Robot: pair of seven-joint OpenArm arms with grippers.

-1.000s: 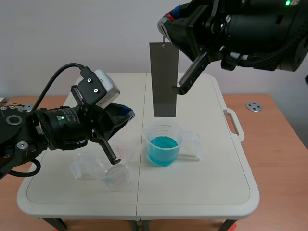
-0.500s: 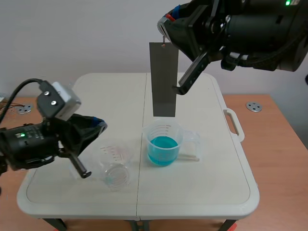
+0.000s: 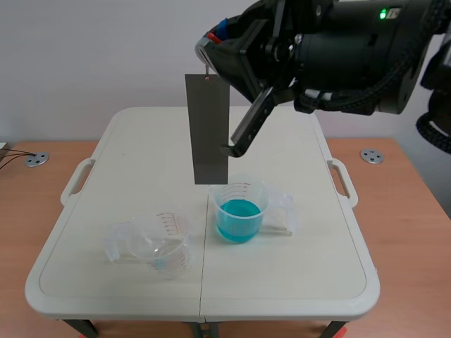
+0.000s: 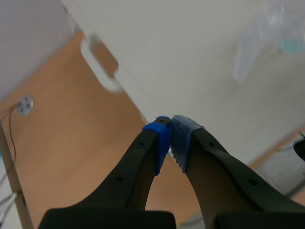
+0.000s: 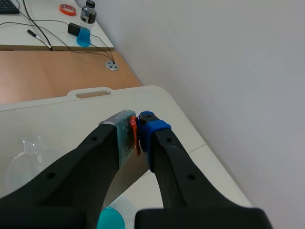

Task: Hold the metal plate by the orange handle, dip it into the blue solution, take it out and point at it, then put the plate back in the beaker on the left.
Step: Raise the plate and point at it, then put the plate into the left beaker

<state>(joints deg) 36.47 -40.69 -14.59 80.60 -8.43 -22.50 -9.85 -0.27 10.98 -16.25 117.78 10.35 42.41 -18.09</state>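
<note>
Up in the air, grey plate (image 3: 209, 130) hanging straight, right jaws clamped on its orange handle (image 5: 135, 136), bottom edge just above the rim of the blue cup (image 3: 239, 211), clear cup (image 3: 165, 250) apart on the bench (image 3: 296, 271), left jaws together.

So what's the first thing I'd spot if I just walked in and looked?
You'd spot the tall grey metal plate hanging in the air over the table. The right gripper pinches its orange handle at the top. On the table, near the plate's bottom edge, stands a beaker of blue solution, and a second clear beaker sits to the left of it.
</note>
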